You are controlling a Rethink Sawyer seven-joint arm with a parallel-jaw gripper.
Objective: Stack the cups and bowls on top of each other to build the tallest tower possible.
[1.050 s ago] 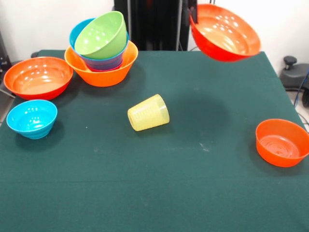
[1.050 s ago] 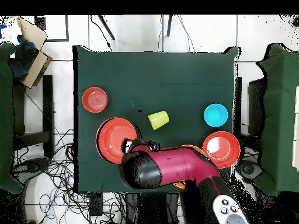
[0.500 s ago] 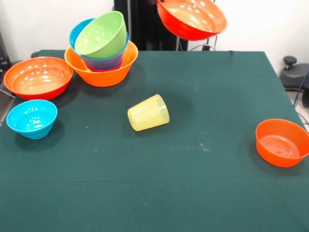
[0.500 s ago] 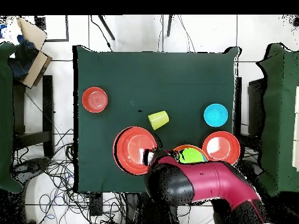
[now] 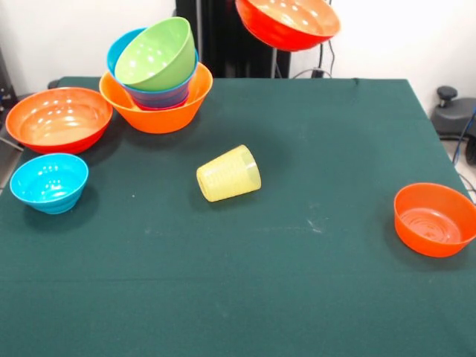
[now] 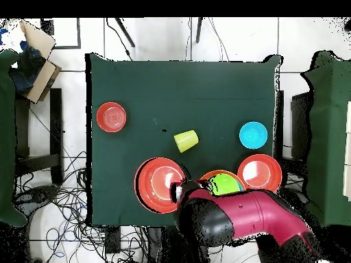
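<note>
Front view: big red-orange bowl (image 5: 288, 22) hangs in the air at approx 12 o'clock, above the table's far edge, tilted so its inside shows. Gripper (image 6: 179, 192) not seen in this view; in the overhead view it sits at the bowl's rim (image 6: 160, 185) under the red arm (image 6: 240, 216), jaws hidden, so can't tell if apart or clamped on the rim. Tower (image 5: 156, 82) at approx 10–11 o'clock on the green table (image 5: 297, 297): wide light-orange bowl (image 5: 158, 108) at the bottom, blue bowl (image 5: 123, 46) and a darker bowl nested inside, lime green bowl (image 5: 156, 53) on top, tipped toward the camera. Airborne bowl is at 3 o'clock of the tower, higher, well apart from it. Orange bowl (image 5: 59, 117) at 9 o'clock, just beside the tower base; cyan bowl (image 5: 50, 181) at 6 o'clock of that one, near the left edge. Pale-yellow tumbler (image 5: 228, 173) lies on its side near table centre, clear of all bowls. Small orange bowl (image 5: 434, 219) upright at 3–4 o'clock by the right edge, well apart from the rest.
</note>
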